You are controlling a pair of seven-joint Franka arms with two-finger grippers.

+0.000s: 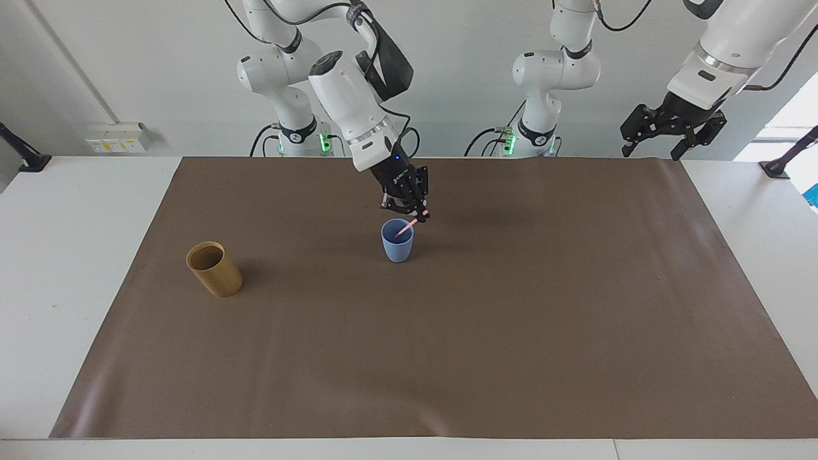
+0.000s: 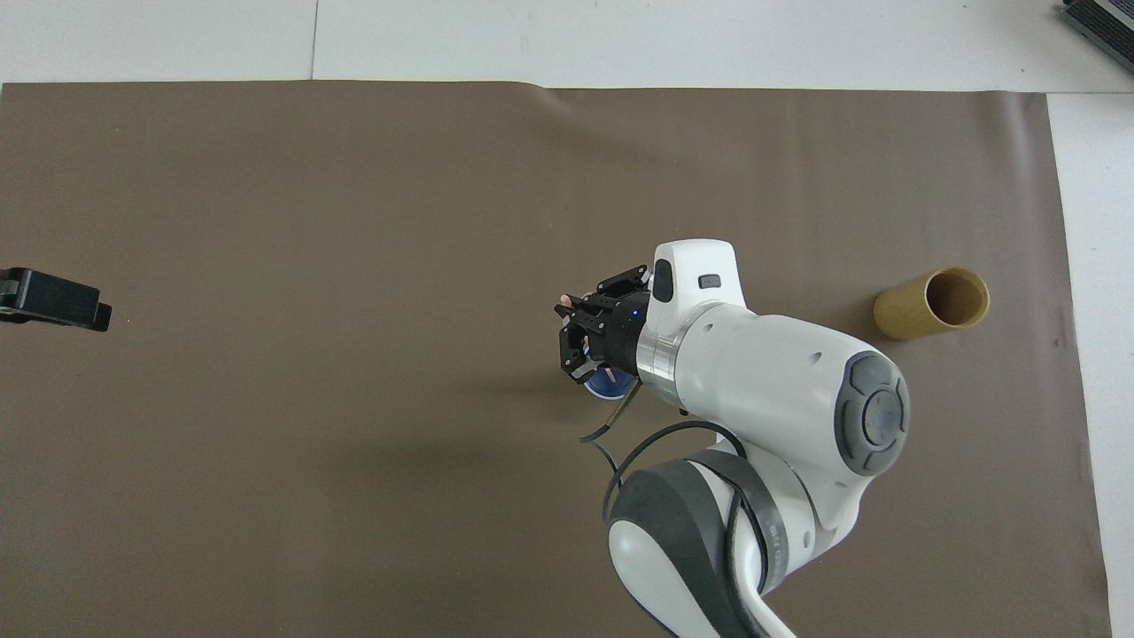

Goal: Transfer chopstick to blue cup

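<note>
So the right gripper [image 1: 420, 216] is hanging just over the blue cup [image 1: 397, 241], jaws pinched tight on the top end of the chopstick [image 1: 404, 227]. The stick is tilted, upper end in the grip and leaning toward the left arm's end of the surface, lower end already dipped inside the cup's mouth. Can't tell if the tip is touching the bottom or the inner wall. From the overhead camera the right arm's black gripper covers most of the cup, only a sliver of blue rim [image 2: 608, 386] peeks out under the gripper [image 2: 574, 332]. The cup stands upright around the middle of the brown mat [image 1: 447, 358], somewhat toward the robots. The tan cup [image 1: 214, 268] stands by itself well apart from it, toward the right arm's end, upright and with nothing in it that I can see. The left gripper [image 1: 672, 131] is just waiting, up in the air over the mat's corner at its own end, jaws spread wide with nothing in them.
</note>
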